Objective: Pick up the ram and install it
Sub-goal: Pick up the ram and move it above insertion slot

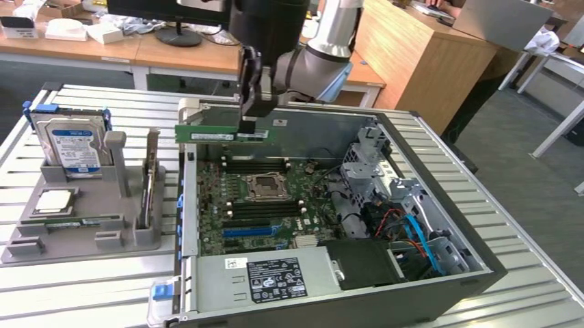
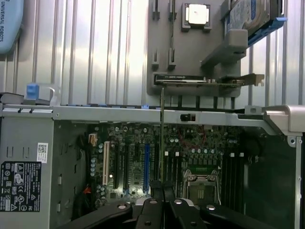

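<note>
Exterior view: pincer (image 1: 248, 127) is clamped narrowly on the ram (image 1: 217, 134), which is held level above the open computer case (image 1: 420, 297), clear of the motherboard (image 1: 264, 208). A hard drive (image 1: 75, 147) stands in the grey holder (image 1: 91, 236) on the table (image 1: 82, 297).

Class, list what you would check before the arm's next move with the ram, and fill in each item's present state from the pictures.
1. Grip: the pincer is shut on the ram: ok.
2. The ram is lifted clear of the grey holder: ok.
3. The computer case is open, with the motherboard exposed: ok.
4. The ram is lined up with a memory slot: cannot tell.
5. The ram is seated on the board: not ok, it hangs above the case.
</note>
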You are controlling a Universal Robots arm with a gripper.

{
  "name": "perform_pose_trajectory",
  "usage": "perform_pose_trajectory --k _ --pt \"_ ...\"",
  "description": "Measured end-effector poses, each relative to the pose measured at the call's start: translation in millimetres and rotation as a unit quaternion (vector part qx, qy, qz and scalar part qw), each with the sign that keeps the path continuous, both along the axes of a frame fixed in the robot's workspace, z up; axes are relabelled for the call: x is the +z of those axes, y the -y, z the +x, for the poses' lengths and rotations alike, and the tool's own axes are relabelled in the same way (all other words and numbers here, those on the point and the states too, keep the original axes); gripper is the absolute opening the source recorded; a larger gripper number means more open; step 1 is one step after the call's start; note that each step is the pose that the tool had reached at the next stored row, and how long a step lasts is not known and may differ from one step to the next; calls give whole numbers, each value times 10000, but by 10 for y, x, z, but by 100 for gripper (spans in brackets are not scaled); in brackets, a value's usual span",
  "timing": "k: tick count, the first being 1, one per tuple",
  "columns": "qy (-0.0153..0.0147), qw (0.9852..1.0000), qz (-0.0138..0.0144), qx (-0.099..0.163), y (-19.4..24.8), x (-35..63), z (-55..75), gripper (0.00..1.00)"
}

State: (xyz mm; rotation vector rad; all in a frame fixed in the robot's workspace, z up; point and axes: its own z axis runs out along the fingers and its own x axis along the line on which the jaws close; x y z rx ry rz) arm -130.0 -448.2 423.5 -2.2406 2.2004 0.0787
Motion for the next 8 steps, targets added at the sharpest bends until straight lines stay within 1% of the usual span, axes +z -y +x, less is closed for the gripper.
perform_pose_trajectory --k 8 --pt "0 10000 0 1 -1 -1 244 11"
